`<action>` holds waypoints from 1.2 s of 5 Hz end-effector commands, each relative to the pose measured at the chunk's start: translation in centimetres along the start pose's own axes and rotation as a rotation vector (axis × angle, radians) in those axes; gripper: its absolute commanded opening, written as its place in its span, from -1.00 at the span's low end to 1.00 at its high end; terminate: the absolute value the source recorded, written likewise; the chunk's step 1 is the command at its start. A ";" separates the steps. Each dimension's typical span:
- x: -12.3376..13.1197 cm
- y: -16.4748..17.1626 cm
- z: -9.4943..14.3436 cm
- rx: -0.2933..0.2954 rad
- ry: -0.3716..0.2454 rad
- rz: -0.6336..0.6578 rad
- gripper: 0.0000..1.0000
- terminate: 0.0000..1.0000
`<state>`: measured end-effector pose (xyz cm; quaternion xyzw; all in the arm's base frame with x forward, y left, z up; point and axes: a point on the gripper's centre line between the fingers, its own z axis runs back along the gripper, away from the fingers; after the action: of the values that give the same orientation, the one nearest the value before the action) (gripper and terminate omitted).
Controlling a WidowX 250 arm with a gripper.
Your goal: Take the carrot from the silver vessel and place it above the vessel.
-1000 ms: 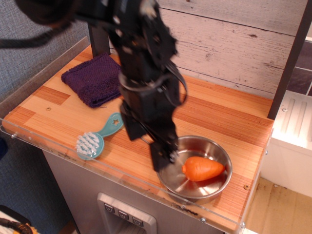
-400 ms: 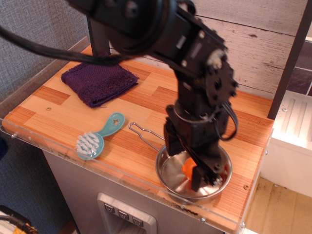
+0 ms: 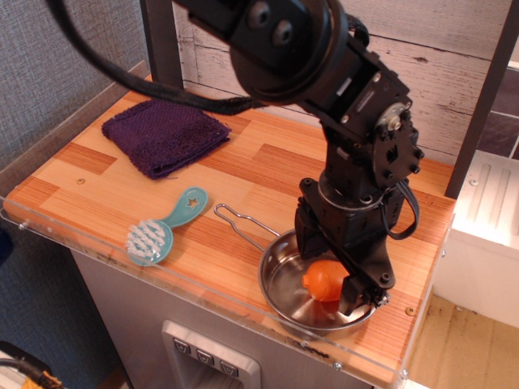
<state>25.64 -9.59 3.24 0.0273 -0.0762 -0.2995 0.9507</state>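
The orange carrot [image 3: 323, 280] lies inside the silver vessel [image 3: 278, 285], a shiny round pan near the front right edge of the wooden counter. The pan's wire loop handle [image 3: 237, 220] points back left. My black gripper [image 3: 331, 266] reaches down into the pan, with the jaws apart. One finger [image 3: 358, 293] stands right of the carrot, the other at its back left. The carrot sits between them, still low in the pan. The arm hides the pan's far right side.
A teal brush [image 3: 163, 229] with white bristles lies left of the pan. A purple cloth [image 3: 165, 134] lies at the back left. A clear plastic lip [image 3: 203, 288] edges the counter front. A wooden wall [image 3: 454, 73] and a dark post [image 3: 484, 97] stand behind.
The gripper has moved right from the pan's left rim to over the pan and come down around the carrot. The carrot still lies where it was.
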 end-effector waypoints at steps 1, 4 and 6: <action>-0.1 1.8 -0.2 0.010 -0.008 0.044 1.00 -1.00; -1.0 3.1 0.2 -0.017 0.004 0.061 -1.00 -1.00; 0.2 5.7 7.4 -0.085 -0.183 0.112 -1.00 -1.00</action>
<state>28.09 -5.17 9.94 -0.0494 -0.1280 -0.2423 0.9605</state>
